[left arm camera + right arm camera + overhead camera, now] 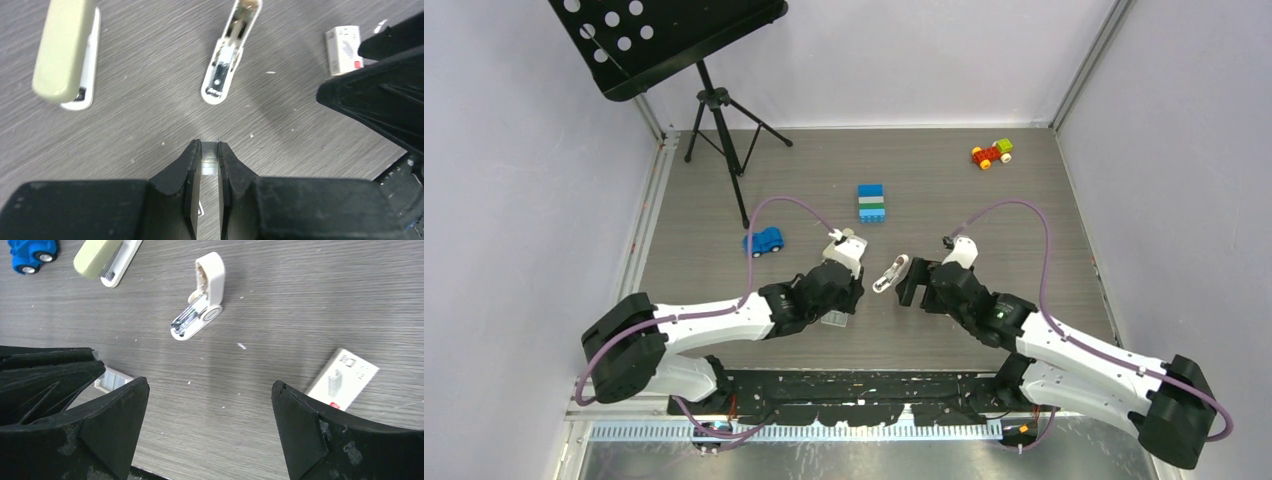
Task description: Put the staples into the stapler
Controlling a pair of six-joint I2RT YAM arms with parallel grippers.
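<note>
We see both arms stretched low toward the middle of the grey wood-grain table (150, 115). The left gripper (210, 148) is pinched on the small flat silvery-grey staple strip (210, 164). The right gripper (210, 390) stands wide apart. The slim beige-topped, white-based stapler (65, 50) lies beyond the strip, to its left.

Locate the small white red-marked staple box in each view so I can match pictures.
Top external: not visible, likely hidden beneath the right arm.
Left wrist: staple box upper right, near the edge.
Right wrist: staple box lower right.
Shared landmark: open white clip-like piece, left of the box in both wrist views.
</note>
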